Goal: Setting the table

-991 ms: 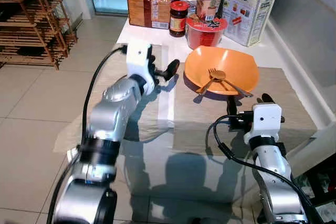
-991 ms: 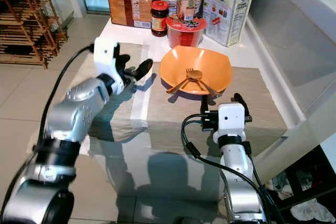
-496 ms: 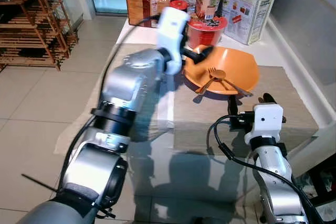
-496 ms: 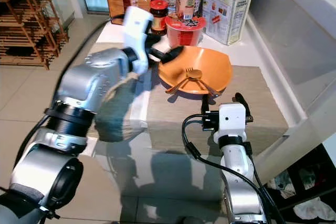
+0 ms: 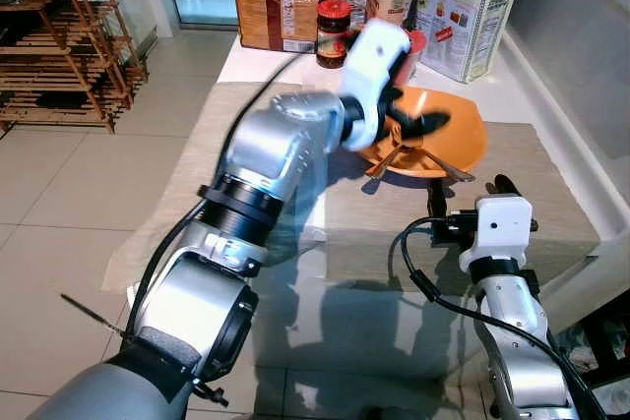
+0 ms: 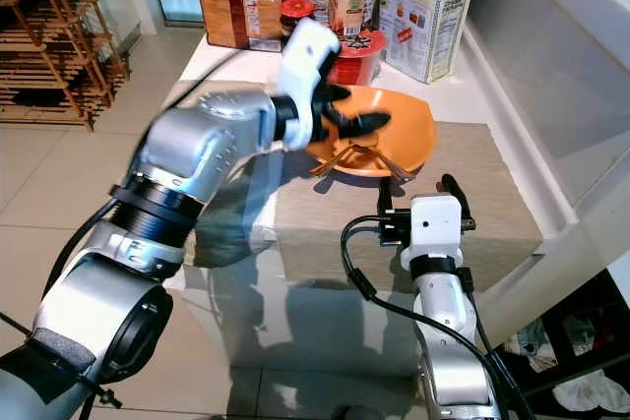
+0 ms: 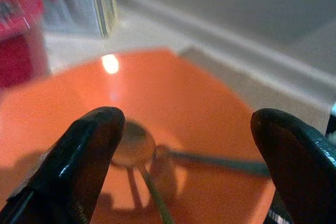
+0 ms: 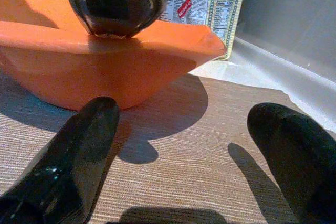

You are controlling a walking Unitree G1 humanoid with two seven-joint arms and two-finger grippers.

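Head views: upper centre, the left end effector (image 5: 418,125) hovers spread wide over the orange bowl (image 5: 463,140) on the desk (image 5: 551,194). Lower right, the right end effector (image 6: 418,189) rests on the placemat (image 6: 492,213).

Left wrist view: a fork and spoon (image 7: 134,148) lie inside the bowl.

Right wrist view: fingers (image 8: 79,150) spread wide, near the bowl.

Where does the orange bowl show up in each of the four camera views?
Left eye: orange bowl upper right of centre, behind the left tool.
Right eye: upper centre.
Left wrist: its inside spans the frame, spoon inside.
Right wrist: upper left, seen side-on.
Shared landmark: the white cracker bag behind the bowl.
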